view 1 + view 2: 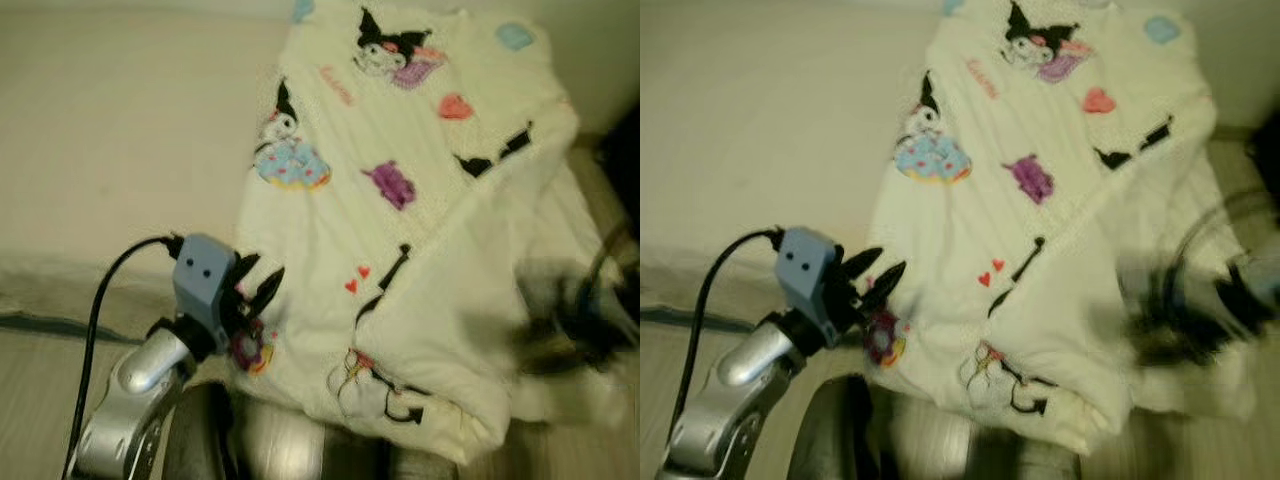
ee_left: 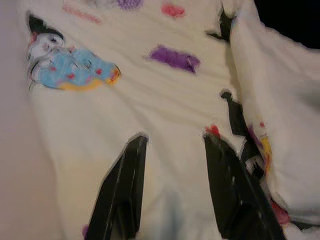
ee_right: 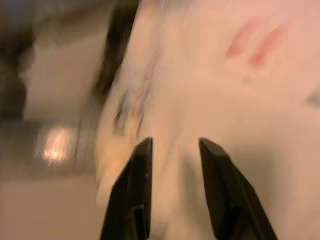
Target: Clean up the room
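The white blanket, printed with cartoon figures, lay on the bed, folded over itself, and its near edge hung down past the edge of the mattress toward the robot. Its long axis ran away from the robot, from the hanging edge up to the far end of the bed.

The left gripper was at the near left border of the blanket, just beside a small round print. Its two fingers were spread apart and pointed at the cloth, with nothing between them; in the left wrist view the fabric lay directly ahead of the fingertips. The right gripper was blurred in the head views, at the right side of the blanket. Its fingers were also parted, and the cloth was close in front of them, but contact could not be told.

I judge the left gripper was better placed to take the border.
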You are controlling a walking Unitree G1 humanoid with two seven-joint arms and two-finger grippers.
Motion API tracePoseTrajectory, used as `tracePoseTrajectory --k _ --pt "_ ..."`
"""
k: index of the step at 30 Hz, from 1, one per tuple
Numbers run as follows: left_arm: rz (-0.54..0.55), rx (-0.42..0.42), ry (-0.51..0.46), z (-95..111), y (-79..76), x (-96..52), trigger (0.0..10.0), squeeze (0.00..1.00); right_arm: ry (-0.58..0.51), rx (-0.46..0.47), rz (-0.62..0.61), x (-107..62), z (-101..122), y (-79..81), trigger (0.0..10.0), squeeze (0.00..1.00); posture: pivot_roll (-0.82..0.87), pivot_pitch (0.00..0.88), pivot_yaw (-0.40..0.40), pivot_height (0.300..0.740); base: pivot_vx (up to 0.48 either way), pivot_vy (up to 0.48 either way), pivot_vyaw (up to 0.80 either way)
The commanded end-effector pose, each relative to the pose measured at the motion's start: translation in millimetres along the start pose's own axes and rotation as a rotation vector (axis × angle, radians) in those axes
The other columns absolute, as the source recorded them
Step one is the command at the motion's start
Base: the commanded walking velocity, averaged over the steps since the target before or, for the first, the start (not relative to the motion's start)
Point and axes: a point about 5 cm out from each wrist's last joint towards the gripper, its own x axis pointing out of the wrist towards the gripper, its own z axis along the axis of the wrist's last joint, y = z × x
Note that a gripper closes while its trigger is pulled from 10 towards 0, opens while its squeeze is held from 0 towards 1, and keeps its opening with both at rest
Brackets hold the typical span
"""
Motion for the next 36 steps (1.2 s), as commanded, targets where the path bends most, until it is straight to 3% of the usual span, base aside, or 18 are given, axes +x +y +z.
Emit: tracePoseTrajectory --k 1,3,5,6,7,8,9,10,12,19,22,24,25,26,31,32,35,36 --pt "0.042 -0.003 0.032 -7.3 7.1 -7.3 10.0 0.0 -0.125 0.07 -0.137 -4.3 4.5 -18.4 10.0 0.0 -0.06 0.309 0.031 0.551 0.0 0.0 0.0" --pt "0.082 0.012 0.041 -9.0 13.7 -6.6 10.0 0.0 -0.073 0.018 -0.469 1.0 -6.7 -51.9 10.0 0.0 -0.07 0.306 0.034 0.551 0.0 0.0 0.0" --pt "0.082 0.012 0.041 -9.0 13.7 -6.6 10.0 0.0 -0.073 0.018 -0.469 1.0 -6.7 -51.9 10.0 0.0 -0.07 0.306 0.034 0.551 0.0 0.0 0.0" --pt "0.093 0.019 0.046 -10.0 15.6 -5.9 10.0 0.0 -0.052 0.02 -0.542 12.0 -16.3 -59.3 10.0 0.0 -0.07 0.304 0.038 0.551 0.0 0.0 0.0" --pt "0.097 0.022 0.049 -10.9 16.1 -4.9 10.0 0.0 -0.046 0.035 -0.557 28.2 -27.4 -61.3 10.0 0.0 -0.07 0.304 0.038 0.551 0.0 0.0 0.0" --pt "0.097 0.022 0.049 -10.9 16.1 -4.9 10.0 0.0 -0.046 0.035 -0.557 28.2 -27.4 -61.3 10.0 0.0 -0.07 0.304 0.038 0.551 0.0 0.0 0.0" --pt "0.098 0.025 0.053 -11.4 16.5 -4.6 10.0 0.0 -0.039 0.051 -0.55 46.4 -38.1 -61.3 10.0 0.0 -0.06 0.303 0.044 0.551 0.0 0.0 0.0" --pt "0.098 0.025 0.053 -11.4 16.5 -4.6 10.0 0.0 -0.039 0.051 -0.55 46.4 -38.1 -61.3 10.0 0.0 -0.06 0.303 0.044 0.551 0.0 0.0 0.0" --pt "0.101 0.036 0.062 -12.1 17.6 -5.1 10.0 0.0 -0.004 0.073 -0.536 80.0 -58.0 -62.6 10.0 0.0 -0.06 0.303 0.044 0.551 0.0 0.0 0.0" --pt "0.107 0.048 0.064 -10.7 19.0 -8.6 10.0 0.0 0.019 0.084 -0.493 93.5 -65.2 -69.8 10.0 0.0 -0.03 0.298 0.027 0.551 0.0 0.0 0.0" --pt "0.112 0.05 0.062 -9.4 20.3 -10.7 10.0 0.0 0.047 0.048 -0.397 90.4 -64.5 -67.5 10.0 0.0 -0.03 0.296 0.021 0.551 0.0 0.0 0.0" --pt "0.117 0.05 0.058 -8.1 21.2 -14.4 10.0 0.0 0.167 -0.015 -0.14 72.0 -66.5 -55.7 10.0 0.0 -0.03 0.292 0.015 0.551 0.0 0.0 0.0" --pt "0.117 0.05 0.058 -8.1 21.2 -14.4 10.0 0.0 0.167 -0.015 -0.14 72.0 -66.5 -55.7 10.0 0.0 -0.03 0.292 0.015 0.551 0.0 0.0 0.0" --pt "0.114 0.046 0.055 -8.0 20.3 -15.3 10.0 0.0 0.247 -0.028 -0.008 55.6 -67.1 -47.8 10.0 0.0 -0.03 0.289 0.014 0.551 0.0 0.0 0.0" --pt "0.11 0.044 0.052 -7.9 19.2 -15.4 10.0 0.0 0.298 -0.034 0.072 43.4 -66.4 -42.8 10.0 0.0 -0.04 0.288 0.014 0.551 0.0 0.0 0.0" --pt "0.104 0.039 0.048 -7.9 17.8 -14.6 10.0 0.0 0.345 -0.058 0.122 28.7 -62.7 -36.3 10.0 0.0 -0.04 0.285 0.016 0.551 0.0 0.0 0.0" --pt "0.094 0.033 0.042 -7.7 15.8 -12.6 10.0 0.0 0.371 -0.096 0.17 11.9 -53.8 -25.4 10.0 0.0 -0.04 0.284 0.017 0.551 0.0 0.0 0.0" --pt "0.091 0.03 0.04 -7.9 15.2 -11.5 10.0 0.0 0.329 -0.111 0.172 7.6 -44.2 -22.5 10.0 0.0 -0.05 0.283 0.019 0.551 0.0 0.0 0.0"
